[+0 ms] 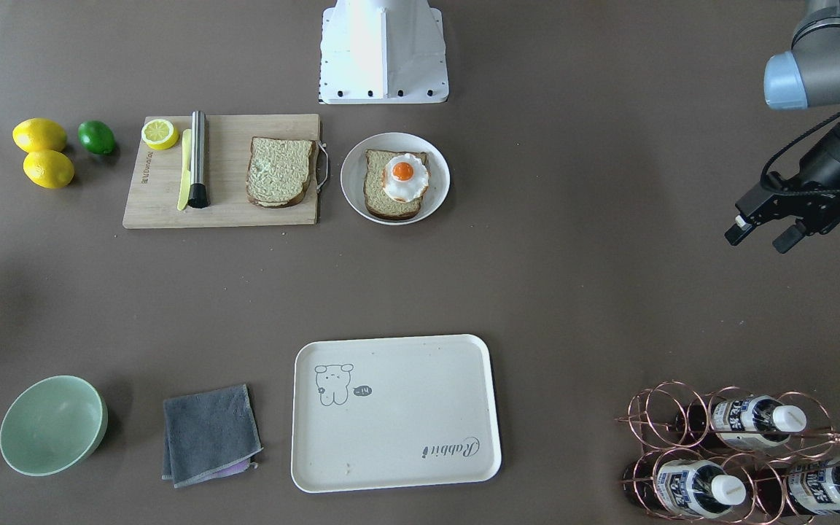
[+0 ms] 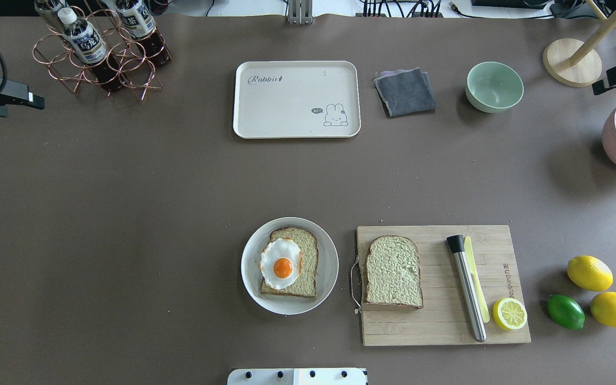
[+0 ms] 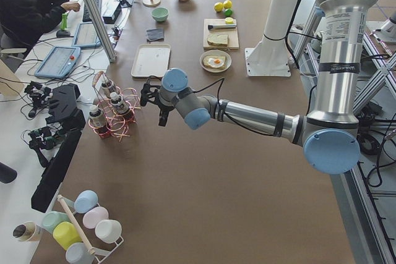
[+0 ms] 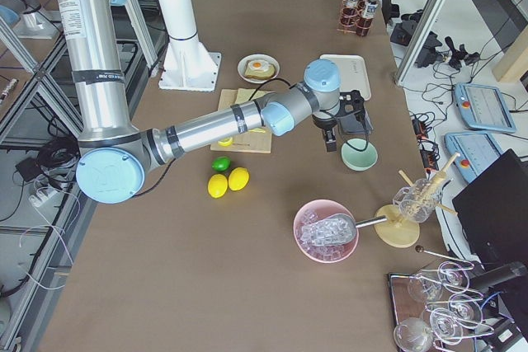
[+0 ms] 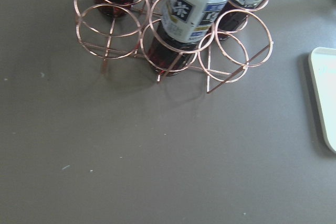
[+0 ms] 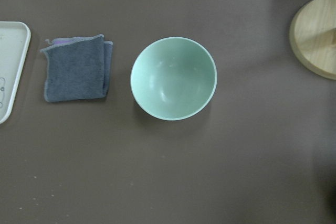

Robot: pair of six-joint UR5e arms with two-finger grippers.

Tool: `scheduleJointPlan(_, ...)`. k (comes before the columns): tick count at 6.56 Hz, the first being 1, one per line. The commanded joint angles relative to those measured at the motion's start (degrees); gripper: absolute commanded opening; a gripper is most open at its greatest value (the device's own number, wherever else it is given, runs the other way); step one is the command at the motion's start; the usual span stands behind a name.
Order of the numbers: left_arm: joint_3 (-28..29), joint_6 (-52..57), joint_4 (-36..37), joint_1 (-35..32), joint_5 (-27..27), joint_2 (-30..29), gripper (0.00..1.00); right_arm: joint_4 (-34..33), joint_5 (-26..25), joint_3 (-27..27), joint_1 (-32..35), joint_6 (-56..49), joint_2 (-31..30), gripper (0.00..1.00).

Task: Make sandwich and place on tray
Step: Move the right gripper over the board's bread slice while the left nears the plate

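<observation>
One bread slice (image 2: 308, 270), fried egg (image 2: 281, 264) sitting on it, is lying on the white plate (image 2: 330, 267) and the second slice (image 2: 393, 271) is resting on the cutting board (image 2: 436, 321), both well apart from the tray (image 2: 297, 99). The left gripper (image 1: 759, 239) is hovering near the bottle rack (image 1: 671, 408), jaws apart and empty; the right gripper (image 4: 332, 139) is hanging above the green bowl (image 4: 360, 156), jaws also apart and empty.

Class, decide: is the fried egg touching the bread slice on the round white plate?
Touching. The overhead exterior view shows the fried egg lying on top of the bread slice on the plate, overlapping it with no gap.
</observation>
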Motion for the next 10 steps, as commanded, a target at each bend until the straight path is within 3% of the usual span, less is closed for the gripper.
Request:
scheduleJointPlan(1,-2.5,-11.0,5.2,4.7,3.3,-4.9,0.98,6.0,-1.5,2.7,-7.7,14.7,0.6,1.00)
scheduleJointPlan(2,-8.6,-13.7,10.6,8.6,4.4,-4.8,0.98,6.0,-3.6,4.8,-11.5,19.1,0.6,1.00)
scheduleJointPlan(3,-12.2,-15.6,11.5,13.6,4.4,-4.7,0.98,6.0,-4.1,6.3,-14.7,21.8,0.6,1.00)
scheduleJointPlan(6,-15.1,-22.2,11.5,26.5,4.2,-8.7,0.98,6.1,-4.9,10.0,-22.7,30.0,0.3,1.00)
scheduleJointPlan(9,-16.9,-27.2,11.1,29.6,3.9,-11.9,0.98,6.2,-5.0,10.2,-26.1,32.9,0.4,1.00)
scheduleJointPlan(10,-17.0,-29.2,11.1,29.7,3.9,-13.0,0.98,6.3,-7.8,10.2,-28.8,33.2,0.2,1.00)
